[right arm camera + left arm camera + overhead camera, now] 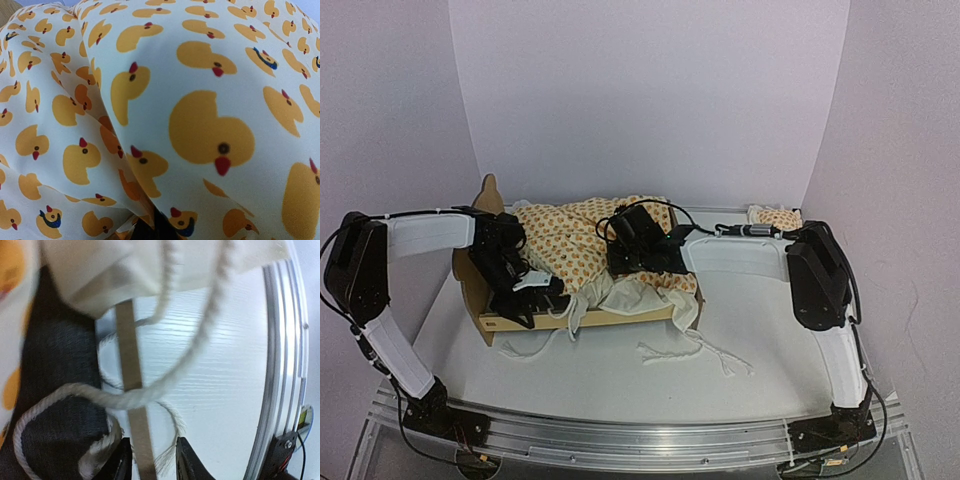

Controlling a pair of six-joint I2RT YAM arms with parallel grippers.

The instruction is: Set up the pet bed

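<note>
The pet bed (610, 319) is a light plywood frame left of centre, its scalloped headboard at the far left. The duck-print mattress cushion (565, 240) lies rumpled across it. My left gripper (548, 298) is low at the bed's near rail. In the left wrist view its fingers (120, 462) stand narrowly apart, open, over the plywood rail (129, 355) with a frayed end of white cord (172, 450) between them; the dark grey base (55, 370) is to the left. My right gripper (625, 258) rests on the cushion (210, 75), shut on a fold of it (160, 231).
A small matching pillow (775, 216) lies at the back right by the wall. Loose white tie cords (695, 350) trail on the table in front of the bed. The table's metal rim (280, 365) runs along its near edge.
</note>
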